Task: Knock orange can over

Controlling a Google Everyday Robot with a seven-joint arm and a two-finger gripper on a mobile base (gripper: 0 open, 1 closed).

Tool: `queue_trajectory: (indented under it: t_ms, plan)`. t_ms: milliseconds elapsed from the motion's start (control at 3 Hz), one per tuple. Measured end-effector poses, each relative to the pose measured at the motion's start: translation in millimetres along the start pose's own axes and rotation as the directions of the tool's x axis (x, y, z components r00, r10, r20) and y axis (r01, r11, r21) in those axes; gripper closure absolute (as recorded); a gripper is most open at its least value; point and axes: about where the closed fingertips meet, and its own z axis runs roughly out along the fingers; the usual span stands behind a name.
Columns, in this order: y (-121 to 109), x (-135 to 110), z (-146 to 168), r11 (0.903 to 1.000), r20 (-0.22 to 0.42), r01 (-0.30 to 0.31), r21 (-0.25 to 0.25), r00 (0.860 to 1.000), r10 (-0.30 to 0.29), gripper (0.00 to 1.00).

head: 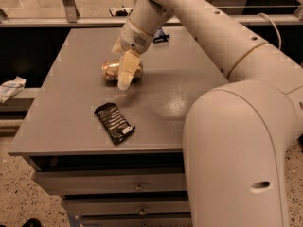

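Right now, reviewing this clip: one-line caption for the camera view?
Gripper down at the orange can, which looks to be lying on its side on the grey table; black wrapper nearer the front edge.

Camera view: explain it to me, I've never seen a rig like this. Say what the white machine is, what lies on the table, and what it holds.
The big white shape is a robot arm, seen by one camera looking down past it at a grey table with drawers below. At the arm's tip is its claw, low over the tabletop. Right behind the claw is a shiny orange can, which appears to lie on its side. Nearer the front edge lies a flat black snack wrapper. The claw is open and does not grip the can.
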Motion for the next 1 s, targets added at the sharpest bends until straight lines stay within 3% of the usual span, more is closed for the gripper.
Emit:
queue_trajectory:
  t_ms: [667,1000]
  plan:
    - [9,7,-8,0.9987,0.046,-0.044,0.025,0.998,0.042,0.0]
    - [6,15,-36,0.9899,0.153,-0.106,0.093,0.984,0.091,0.0]
